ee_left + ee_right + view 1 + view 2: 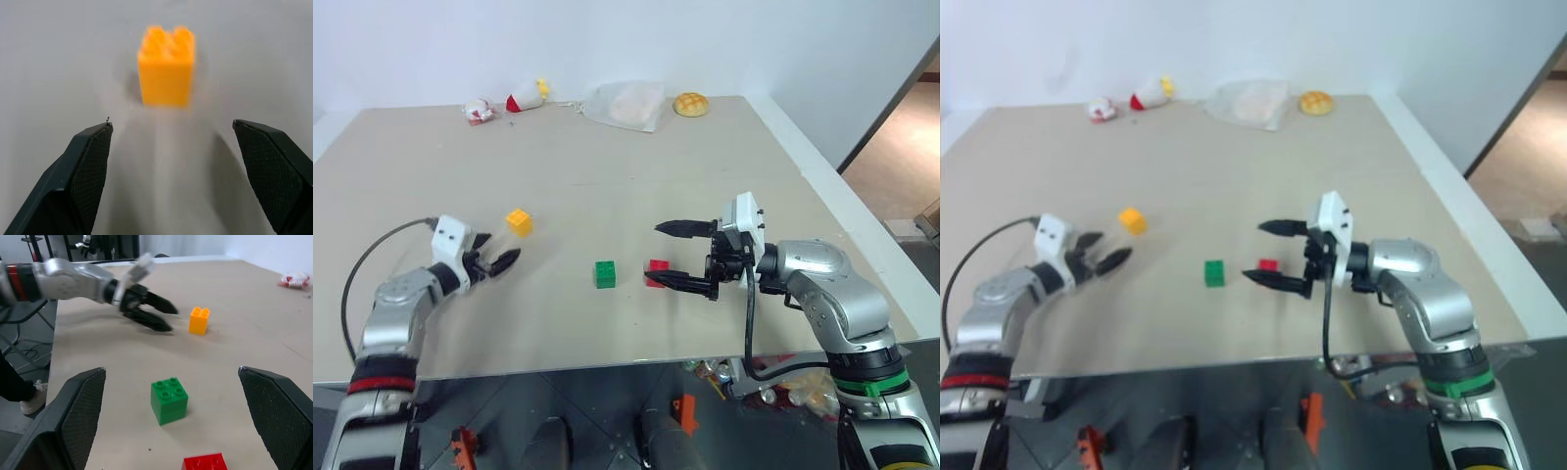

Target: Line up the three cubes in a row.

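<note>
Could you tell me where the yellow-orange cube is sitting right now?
In the left eye view the yellow-orange cube stands alone on the table's left half, just ahead of the open left gripper, left of the green cube.

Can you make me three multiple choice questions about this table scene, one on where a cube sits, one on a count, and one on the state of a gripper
1. Which cube sits nearest the left gripper?
A. green
B. yellow-orange
C. red

2. How many studded cubes are on the table?
A. two
B. three
C. four

3. What is the right gripper doing?
A. open, holding nothing
B. shut on the green cube
C. shut on the bread bun

Answers:
1 B: the yellow-orange cube lies just beyond the left gripper's fingers.
2 B: yellow-orange, green cube and red cube are the three.
3 A: its fingers stand wide apart above the table beside the red cube, with nothing between them.
</note>
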`<state>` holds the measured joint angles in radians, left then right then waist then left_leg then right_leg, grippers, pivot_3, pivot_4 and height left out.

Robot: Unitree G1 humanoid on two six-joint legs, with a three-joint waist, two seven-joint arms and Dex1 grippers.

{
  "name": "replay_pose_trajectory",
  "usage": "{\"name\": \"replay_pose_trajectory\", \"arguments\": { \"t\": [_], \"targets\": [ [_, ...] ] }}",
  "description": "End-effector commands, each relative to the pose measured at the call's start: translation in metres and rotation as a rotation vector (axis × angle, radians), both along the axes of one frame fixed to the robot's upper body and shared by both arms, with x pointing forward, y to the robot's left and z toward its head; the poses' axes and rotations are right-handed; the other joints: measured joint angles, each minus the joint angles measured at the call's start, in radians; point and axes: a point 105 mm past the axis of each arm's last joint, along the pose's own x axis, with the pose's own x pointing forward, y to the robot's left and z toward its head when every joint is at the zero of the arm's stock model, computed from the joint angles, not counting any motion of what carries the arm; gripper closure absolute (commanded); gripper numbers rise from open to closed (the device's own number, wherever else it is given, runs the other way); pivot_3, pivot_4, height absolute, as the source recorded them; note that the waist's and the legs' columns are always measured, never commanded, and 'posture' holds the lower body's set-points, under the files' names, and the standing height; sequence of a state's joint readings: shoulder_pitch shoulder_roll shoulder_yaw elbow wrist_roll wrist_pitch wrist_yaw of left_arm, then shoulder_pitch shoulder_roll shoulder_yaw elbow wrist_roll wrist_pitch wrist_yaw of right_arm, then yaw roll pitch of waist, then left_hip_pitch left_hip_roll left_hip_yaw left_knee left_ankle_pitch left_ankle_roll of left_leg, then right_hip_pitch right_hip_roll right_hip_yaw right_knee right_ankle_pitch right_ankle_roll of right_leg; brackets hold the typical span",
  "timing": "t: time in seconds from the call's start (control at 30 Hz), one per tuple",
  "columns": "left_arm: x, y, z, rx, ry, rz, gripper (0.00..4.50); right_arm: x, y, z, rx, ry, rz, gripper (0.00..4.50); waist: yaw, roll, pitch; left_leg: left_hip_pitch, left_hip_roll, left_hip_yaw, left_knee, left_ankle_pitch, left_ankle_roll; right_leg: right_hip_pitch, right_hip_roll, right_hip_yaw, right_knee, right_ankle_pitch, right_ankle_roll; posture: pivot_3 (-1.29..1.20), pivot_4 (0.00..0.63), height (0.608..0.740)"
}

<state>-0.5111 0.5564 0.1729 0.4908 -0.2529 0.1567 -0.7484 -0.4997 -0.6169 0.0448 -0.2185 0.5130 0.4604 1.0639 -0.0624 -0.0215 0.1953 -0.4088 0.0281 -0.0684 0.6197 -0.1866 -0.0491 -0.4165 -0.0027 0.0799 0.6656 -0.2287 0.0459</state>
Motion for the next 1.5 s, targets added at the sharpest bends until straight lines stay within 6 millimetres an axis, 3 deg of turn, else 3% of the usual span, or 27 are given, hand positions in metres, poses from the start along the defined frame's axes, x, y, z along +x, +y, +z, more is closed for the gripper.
{"name": "replay_pose_trajectory", "arguments": {
  "t": [0.03,0.5,0.6,0.8,0.93,1.1,1.2,1.37,1.5],
  "targets": [
    [0.011,-0.002,0.005,0.006,-0.025,-0.002,0.43,-0.005,0.001,0.014,0.020,-0.057,0.007,0.00,-0.003,0.000,0.000,0.000,0.000,0.001,0.000,0.000,0.000,0.000,0.000,0.001,0.000,0.000,0.000,0.00,0.150,0.740],
    [0.044,-0.016,0.007,-0.034,-0.009,0.002,0.43,-0.005,-0.003,0.015,0.023,-0.056,-0.018,0.00,-0.001,-0.001,0.000,-0.001,0.000,0.001,0.000,0.000,0.000,-0.001,0.000,0.000,0.000,0.000,0.000,0.00,0.150,0.740],
    [0.045,-0.026,0.009,-0.046,-0.027,-0.040,1.20,-0.006,-0.004,0.014,0.022,-0.054,-0.024,0.00,-0.001,-0.001,0.000,-0.001,0.000,0.000,0.000,0.000,0.000,-0.001,0.000,0.000,0.000,0.000,0.000,0.00,0.150,0.740],
    [0.042,-0.032,0.004,-0.034,-0.025,-0.073,3.15,-0.005,-0.006,0.014,0.022,-0.053,-0.037,0.00,-0.001,-0.001,0.000,-0.001,0.000,0.000,-0.001,0.000,0.000,-0.001,0.000,0.000,0.000,0.000,0.000,0.00,0.150,0.740],
    [0.040,-0.031,-0.002,0.020,-0.006,-0.085,3.14,-0.005,-0.007,0.014,0.019,-0.053,-0.042,0.00,-0.001,-0.001,0.000,-0.001,0.000,0.000,0.000,0.000,0.000,-0.001,0.000,0.000,0.000,0.000,0.000,0.00,0.150,0.740],
    [0.002,-0.052,0.001,0.072,-0.008,-0.404,3.14,-0.005,-0.008,0.012,0.010,-0.050,-0.041,0.00,-0.007,-0.001,0.000,-0.001,0.000,0.000,-0.002,0.000,0.000,-0.001,0.000,0.001,0.000,0.000,0.000,0.00,0.150,0.740],
    [-0.021,-0.050,0.001,0.063,0.048,-0.510,3.14,-0.005,-0.010,0.012,0.005,-0.048,-0.040,0.00,-0.010,-0.001,0.000,-0.001,0.000,0.000,-0.002,0.000,0.000,-0.001,0.000,0.001,0.000,-0.001,-0.001,0.00,0.150,0.740],
    [-0.040,-0.049,-0.002,0.024,0.112,-0.579,3.14,-0.006,-0.012,0.012,0.006,-0.046,-0.041,0.00,-0.011,-0.001,0.000,0.000,0.000,0.000,-0.001,0.000,0.000,-0.001,0.000,0.000,0.001,0.000,-0.001,0.00,0.150,0.740],
    [-0.040,-0.061,-0.001,-0.003,0.112,-0.618,3.14,-0.007,-0.012,0.013,0.017,-0.040,-0.041,0.00,-0.009,-0.001,0.000,0.000,0.000,0.000,0.001,0.000,0.000,0.000,0.000,0.000,0.001,0.000,0.000,0.00,0.150,0.740]
  ]
}}
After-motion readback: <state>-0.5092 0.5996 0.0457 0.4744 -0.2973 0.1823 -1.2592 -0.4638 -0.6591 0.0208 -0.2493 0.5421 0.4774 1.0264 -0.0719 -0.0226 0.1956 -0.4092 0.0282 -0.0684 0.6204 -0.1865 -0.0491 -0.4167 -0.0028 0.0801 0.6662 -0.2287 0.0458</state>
